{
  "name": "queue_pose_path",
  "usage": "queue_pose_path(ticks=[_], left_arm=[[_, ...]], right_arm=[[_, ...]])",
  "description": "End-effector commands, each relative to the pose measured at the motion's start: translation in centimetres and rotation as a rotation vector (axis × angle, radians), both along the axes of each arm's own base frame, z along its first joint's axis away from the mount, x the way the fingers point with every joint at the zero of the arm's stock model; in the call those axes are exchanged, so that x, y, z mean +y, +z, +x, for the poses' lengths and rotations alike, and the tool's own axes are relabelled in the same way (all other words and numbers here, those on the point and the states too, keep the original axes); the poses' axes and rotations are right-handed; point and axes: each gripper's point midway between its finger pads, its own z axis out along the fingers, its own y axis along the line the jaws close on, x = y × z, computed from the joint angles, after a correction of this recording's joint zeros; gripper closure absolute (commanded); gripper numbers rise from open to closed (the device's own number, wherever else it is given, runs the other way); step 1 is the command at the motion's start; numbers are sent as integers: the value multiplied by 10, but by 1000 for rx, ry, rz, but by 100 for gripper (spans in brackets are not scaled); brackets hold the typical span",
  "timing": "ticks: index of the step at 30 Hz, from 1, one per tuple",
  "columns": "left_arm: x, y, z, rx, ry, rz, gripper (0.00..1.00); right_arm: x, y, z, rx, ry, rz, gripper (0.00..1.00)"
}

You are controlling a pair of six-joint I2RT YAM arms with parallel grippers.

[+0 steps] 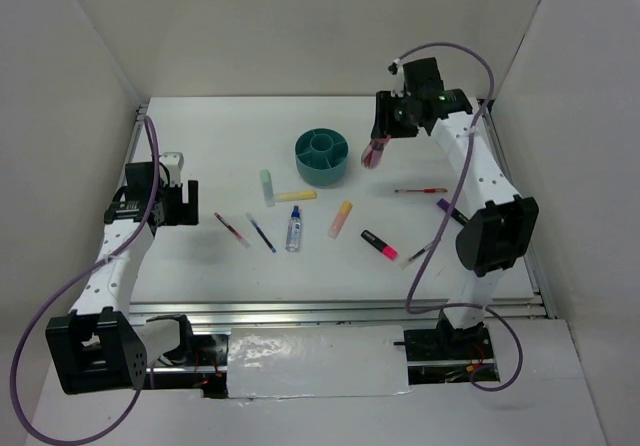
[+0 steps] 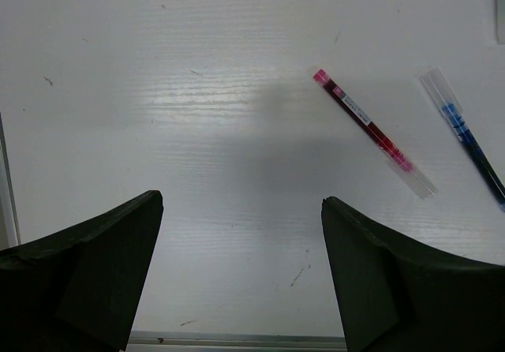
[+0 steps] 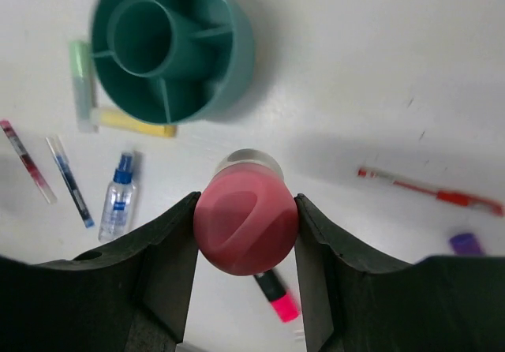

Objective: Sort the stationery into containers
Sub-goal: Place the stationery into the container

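Your right pincer (image 3: 246, 206) is clamped on the pink marker (image 3: 245, 234), one finger pressed to each side of its barrel. The wrist view looks down its length, so the marker hangs roughly upright with a clear end below. From above it seems to hang clear of the tabletop (image 1: 480, 146), just to the right of the organizer (image 3: 233, 60) and not yet over it. So you are in the carry step: one marker picked, none dropped. As far as the views show, every compartment is empty.

What comes next, I judge, is a short move left until the marker's lower end sits over one compartment, not over a divider or the rim. Then lower it and let go. Keep it near upright, since a tilted release could tip it back out over the low wall.

The green marker (image 3: 80, 76) and yellow marker (image 3: 134, 123) lie right against the organizer's left side, so come in from the right to avoid nudging them.

Your left pincer (image 2: 241, 202) hangs wide open over bare tabletop, holding nothing. The red pen (image 2: 371, 131) lies just ahead and to its right, the blue pen (image 2: 465, 135) beyond that. Either one would be a sensible pick for that arm while the right one unloads
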Motion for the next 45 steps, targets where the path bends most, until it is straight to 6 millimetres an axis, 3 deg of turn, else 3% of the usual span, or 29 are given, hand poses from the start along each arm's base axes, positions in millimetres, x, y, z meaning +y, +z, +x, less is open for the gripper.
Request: queue_pose_path(ticks=[1, 7, 11, 12, 14, 16, 21, 29, 34, 45], left_arm=[[-1, 18, 9, -65, 0, -20, 6], [-1, 21, 9, -81, 1, -16, 6], [-3, 31, 8, -139, -15, -14, 4], [-6, 32, 6, -135, -42, -15, 2], [-18, 34, 2, -127, -128, -36, 1], [-28, 36, -1, -139, -195, -56, 1], [-29, 39, -2, -155, -200, -54, 1], [-29, 32, -1, -124, -202, -65, 1], [-29, 28, 0, -106, -200, -69, 1], [-28, 29, 0, -114, -199, -70, 1]], right_arm=[[6, 44, 11, -223, 26, -86, 100], [14, 81, 16, -374, 13, -172, 100], [42, 108, 24, -513, 66, -212, 100], [47, 100, 27, -507, 72, -227, 100], [56, 118, 34, -561, 56, -223, 100], [69, 119, 40, -575, 56, -212, 100], [98, 114, 46, -597, 70, -170, 100], [131, 100, 60, -593, 101, -156, 100], [150, 92, 58, -588, 129, -157, 100], [154, 64, 61, -543, 131, -180, 100]])
